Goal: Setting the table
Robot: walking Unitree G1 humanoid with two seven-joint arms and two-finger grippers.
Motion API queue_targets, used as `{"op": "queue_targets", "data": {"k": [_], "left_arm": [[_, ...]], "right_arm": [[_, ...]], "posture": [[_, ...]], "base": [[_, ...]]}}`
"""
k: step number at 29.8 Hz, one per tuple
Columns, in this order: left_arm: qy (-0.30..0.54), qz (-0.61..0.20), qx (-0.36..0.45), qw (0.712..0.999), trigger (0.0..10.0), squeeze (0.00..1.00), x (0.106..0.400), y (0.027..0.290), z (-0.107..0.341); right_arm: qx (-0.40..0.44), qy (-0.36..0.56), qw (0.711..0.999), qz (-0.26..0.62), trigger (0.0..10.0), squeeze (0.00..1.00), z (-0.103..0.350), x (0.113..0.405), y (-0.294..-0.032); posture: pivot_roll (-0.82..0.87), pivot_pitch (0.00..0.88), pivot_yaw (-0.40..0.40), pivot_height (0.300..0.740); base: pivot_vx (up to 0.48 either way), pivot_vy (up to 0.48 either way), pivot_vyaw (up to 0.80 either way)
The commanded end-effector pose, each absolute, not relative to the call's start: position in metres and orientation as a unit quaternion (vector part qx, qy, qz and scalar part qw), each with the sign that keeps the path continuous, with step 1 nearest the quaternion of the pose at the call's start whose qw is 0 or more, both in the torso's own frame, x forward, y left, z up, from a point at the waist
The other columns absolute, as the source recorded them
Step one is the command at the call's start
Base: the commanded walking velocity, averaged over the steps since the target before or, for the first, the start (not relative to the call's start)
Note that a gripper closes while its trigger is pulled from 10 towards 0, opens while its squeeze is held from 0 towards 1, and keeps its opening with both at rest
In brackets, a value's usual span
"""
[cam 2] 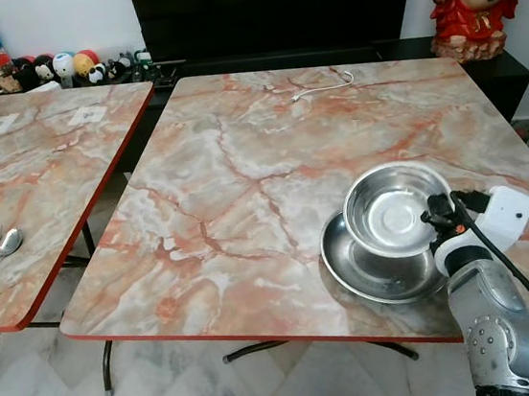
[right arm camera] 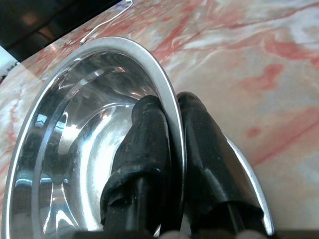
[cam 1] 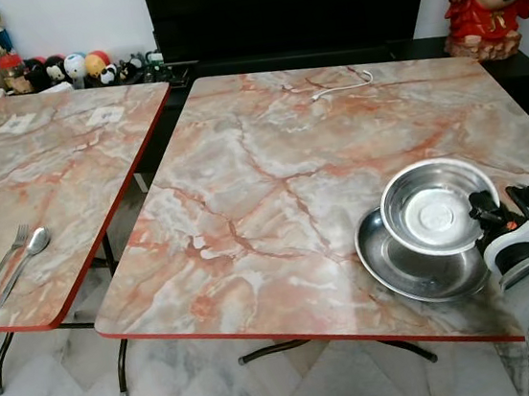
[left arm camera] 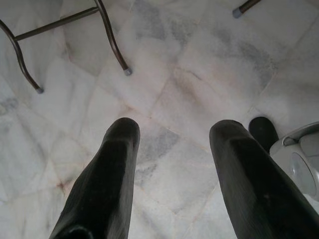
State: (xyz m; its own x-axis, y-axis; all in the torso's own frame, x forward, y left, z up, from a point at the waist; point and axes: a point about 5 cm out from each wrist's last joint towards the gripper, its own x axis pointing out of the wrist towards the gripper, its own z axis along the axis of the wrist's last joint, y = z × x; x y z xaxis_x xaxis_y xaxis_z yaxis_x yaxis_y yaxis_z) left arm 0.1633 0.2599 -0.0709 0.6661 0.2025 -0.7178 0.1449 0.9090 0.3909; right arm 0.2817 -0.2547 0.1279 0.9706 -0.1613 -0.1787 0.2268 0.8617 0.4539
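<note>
Steel bowl (cam 1: 436, 206): lower right of frame, tilted over steel plate (cam 1: 398, 261) on desk (cam 1: 273, 187). Right gripper (right arm camera: 172, 124) jaws pinch its rim. Risk: thin rim grip slips; bowl clatters down.

Left gripper (left arm camera: 174, 144): jaws apart, empty, above floor (left arm camera: 174, 64).

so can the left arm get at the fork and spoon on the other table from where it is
Probably not yet. The left gripper hangs open over the floor, while the fork and spoon lie on the left table. Nothing blocks them; the arm must rise first.
</note>
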Motion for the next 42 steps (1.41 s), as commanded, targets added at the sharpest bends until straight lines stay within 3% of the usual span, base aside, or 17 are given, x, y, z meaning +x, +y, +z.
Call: {"op": "queue_targets", "data": {"k": [1, 13, 42], "left_arm": [[0.415, 0.022, 0.213, 0.884, 10.0, 0.00, 0.159, 0.264, -0.072], [0.416, 0.025, 0.211, 0.884, 10.0, 0.00, 0.160, 0.265, -0.071], [0.414, 0.025, 0.210, 0.885, 10.0, 0.00, 0.158, 0.265, -0.071]], "right_arm": [[0.251, 0.067, 0.961, -0.096, 10.0, 0.00, 0.132, 0.284, -0.256], [0.240, 0.124, 0.960, -0.069, 10.0, 0.00, 0.118, 0.289, -0.250], [0.223, 0.147, 0.962, -0.055, 10.0, 0.00, 0.108, 0.290, -0.242]], "posture": [[0.09, 0.006, -0.005, 0.740], [0.10, 0.026, -0.010, 0.740], [0.10, 0.034, -0.012, 0.740]], "base": [[0.000, 0.000, 0.00], [0.000, 0.000, 0.00], [0.000, 0.000, 0.00]]}}
